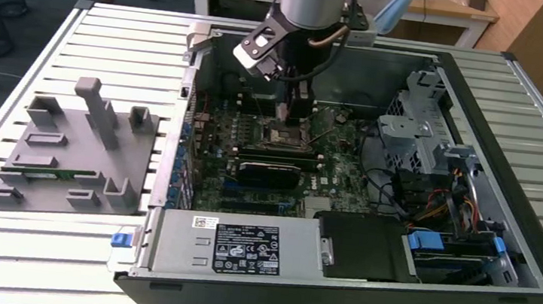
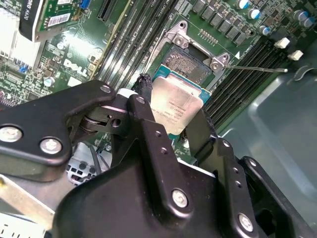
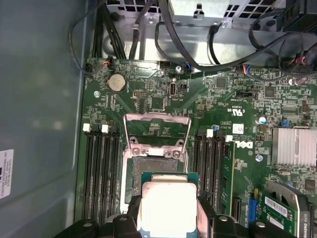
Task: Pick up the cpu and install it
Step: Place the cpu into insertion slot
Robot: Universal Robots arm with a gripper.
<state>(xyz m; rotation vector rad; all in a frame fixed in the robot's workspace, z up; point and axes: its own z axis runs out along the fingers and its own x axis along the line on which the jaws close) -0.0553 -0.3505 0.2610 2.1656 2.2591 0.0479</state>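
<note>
So the black two-fingered claw (image 2: 173, 113) is clamped on the cpu (image 2: 174, 99), the small flat square chip with a shiny silver top and teal rim, with one finger (image 2: 143, 99) pressing on each opposite edge. In the first wrist view the chip sits just over the near edge of the open metal-framed socket (image 3: 154, 166), whose hinged silver load plate (image 3: 157, 130) is flipped up on the far side. Can't tell if the chip is touching the socket. All this is inside the open black computer case (image 1: 519, 246), on the green motherboard (image 1: 248, 176). On the exterior view's left, a grey moulded holder tray (image 1: 60, 149) sits on the slatted white table (image 1: 29, 248), with a thin green memory stick (image 1: 52, 172) lying in it.
</note>
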